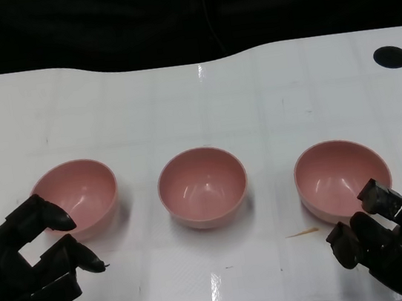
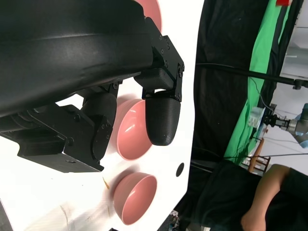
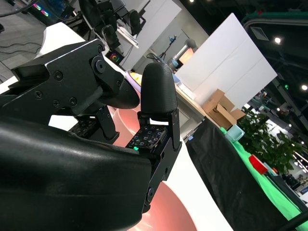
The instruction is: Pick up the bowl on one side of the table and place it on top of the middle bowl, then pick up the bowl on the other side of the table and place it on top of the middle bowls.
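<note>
Left hand [image 1: 28,276], black, many-fingered, low at the left of the head view: fingers spread apart, holding nothing, upper fingertips [image 1: 59,217] over the near rim of the left pink round plastic bowl [image 1: 80,194]; real contact can't be told. That bowl sits upright on the white glossy table [image 1: 195,106], well apart from the middle pink round plastic bowl [image 1: 202,186], also upright and unstacked. Small yellowish sliver [image 1: 302,233] lies on the table just in front of the right pink round plastic bowl [image 1: 336,176]. Right hand [image 1: 393,239], black, at lower right: fingers parted, nothing held, fingertips [image 1: 375,192] at that bowl's near rim, touching or not unclear. Black round hole [image 1: 391,56] in the table at far right. Left wrist view: a person's arm [image 2: 269,192] beyond the table edge.
</note>
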Controlling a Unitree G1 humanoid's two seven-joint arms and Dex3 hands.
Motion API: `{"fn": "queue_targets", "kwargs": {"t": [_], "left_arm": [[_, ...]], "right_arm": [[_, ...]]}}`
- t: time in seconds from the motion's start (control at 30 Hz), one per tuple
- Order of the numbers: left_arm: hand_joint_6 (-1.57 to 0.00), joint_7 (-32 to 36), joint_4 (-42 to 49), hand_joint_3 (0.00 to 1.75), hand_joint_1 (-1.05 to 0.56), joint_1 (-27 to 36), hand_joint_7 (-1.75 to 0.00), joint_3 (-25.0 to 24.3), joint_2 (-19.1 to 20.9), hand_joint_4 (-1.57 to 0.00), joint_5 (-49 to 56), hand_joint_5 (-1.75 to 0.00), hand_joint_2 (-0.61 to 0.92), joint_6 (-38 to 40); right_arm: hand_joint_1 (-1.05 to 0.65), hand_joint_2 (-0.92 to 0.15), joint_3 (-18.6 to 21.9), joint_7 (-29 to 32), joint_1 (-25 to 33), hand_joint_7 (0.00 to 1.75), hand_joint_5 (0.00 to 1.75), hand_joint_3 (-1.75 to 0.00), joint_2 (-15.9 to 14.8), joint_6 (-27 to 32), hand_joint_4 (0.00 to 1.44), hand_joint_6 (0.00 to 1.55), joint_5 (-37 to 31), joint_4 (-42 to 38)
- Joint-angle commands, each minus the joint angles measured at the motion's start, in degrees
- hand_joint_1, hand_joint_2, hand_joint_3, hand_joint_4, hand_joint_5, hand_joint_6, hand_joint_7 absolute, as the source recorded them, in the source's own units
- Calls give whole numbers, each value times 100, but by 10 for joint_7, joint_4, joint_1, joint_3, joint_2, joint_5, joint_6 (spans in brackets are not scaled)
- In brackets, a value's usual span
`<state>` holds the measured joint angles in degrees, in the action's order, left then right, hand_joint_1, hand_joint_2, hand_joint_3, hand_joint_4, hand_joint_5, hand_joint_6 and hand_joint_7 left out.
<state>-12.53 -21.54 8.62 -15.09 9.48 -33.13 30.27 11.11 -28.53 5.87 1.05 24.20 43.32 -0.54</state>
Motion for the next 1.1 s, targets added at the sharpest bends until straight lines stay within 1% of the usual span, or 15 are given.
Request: {"fn": "queue_targets", "kwargs": {"t": [0.03, 0.27, 0.4, 0.6, 0.87, 0.93, 1.07, 1.1], "left_arm": [[-55, -2, 1, 131, 26, -3, -175, -5, 10, -75, 2, -175, 92, -4], [-55, 3, 0, 133, 27, -5, -175, -6, 6, -76, -2, -175, 92, 2], [-55, 4, 4, 132, 27, -7, -175, -4, 6, -76, 3, -175, 92, 1], [-56, 3, 5, 132, 26, -9, -175, -4, 6, -76, 0, -175, 92, 2], [-56, 3, 4, 133, 27, -7, -175, -4, 5, -76, 1, -175, 92, 1], [-55, 8, 2, 132, 27, -7, -175, -3, 5, -75, 5, -175, 92, 2], [-53, 8, 1, 128, 29, -4, -175, 3, 1, -72, 24, -175, 92, -20], [-52, 18, 2, 125, 30, -2, -175, 10, -4, -70, 51, -175, 92, -44]], "right_arm": [[-5, -59, 3, 5, -2, 141, 175, -114, -1, -5, 85, 85, -5, 4], [-6, -59, 3, -4, -4, 142, 175, -115, -2, -12, 85, 83, -6, -2], [-4, -56, 4, 0, -9, 143, 175, -120, -2, -11, 86, 84, -6, -8], [-4, -54, 4, 7, -7, 144, 175, -122, 1, -10, 86, 84, -11, -2], [-5, -56, 8, -27, -15, 142, 175, -119, -4, -18, 84, 82, -7, -26], [-5, -56, 8, -15, -13, 142, 175, -118, -3, -16, 84, 83, -13, -20], [-4, -56, 7, -8, -10, 141, 175, -117, -2, -12, 85, 85, -13, -13], [-4, -56, 7, -10, -10, 141, 175, -117, -3, -12, 85, 85, -12, -13]]}}
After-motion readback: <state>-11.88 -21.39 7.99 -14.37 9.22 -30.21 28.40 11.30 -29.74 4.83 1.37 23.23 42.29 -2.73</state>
